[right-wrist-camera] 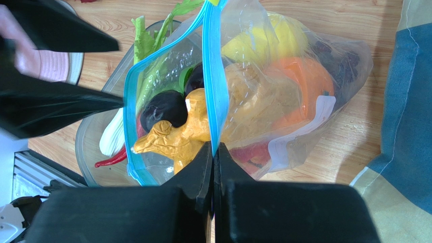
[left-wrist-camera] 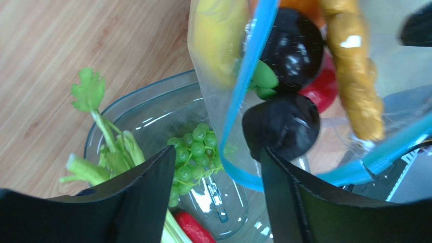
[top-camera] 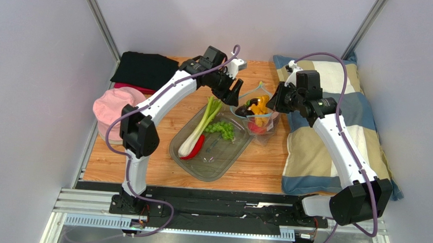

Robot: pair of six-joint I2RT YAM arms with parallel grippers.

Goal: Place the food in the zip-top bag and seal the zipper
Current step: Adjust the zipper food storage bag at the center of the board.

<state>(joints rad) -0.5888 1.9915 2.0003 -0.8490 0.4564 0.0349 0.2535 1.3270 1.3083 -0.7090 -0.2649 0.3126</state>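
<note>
1. Bag sits on desk at tray's far-right corner, mouth open, holding lemon, orange and plums.
2. Right claw is pinched closed on zipper.
3. Left claw is spread wide, empty, beside bag mouth.
4. Leek, grapes and chili lie in tray.

right pincer pinches zipper; dark plum, perhaps, inside.
</note>
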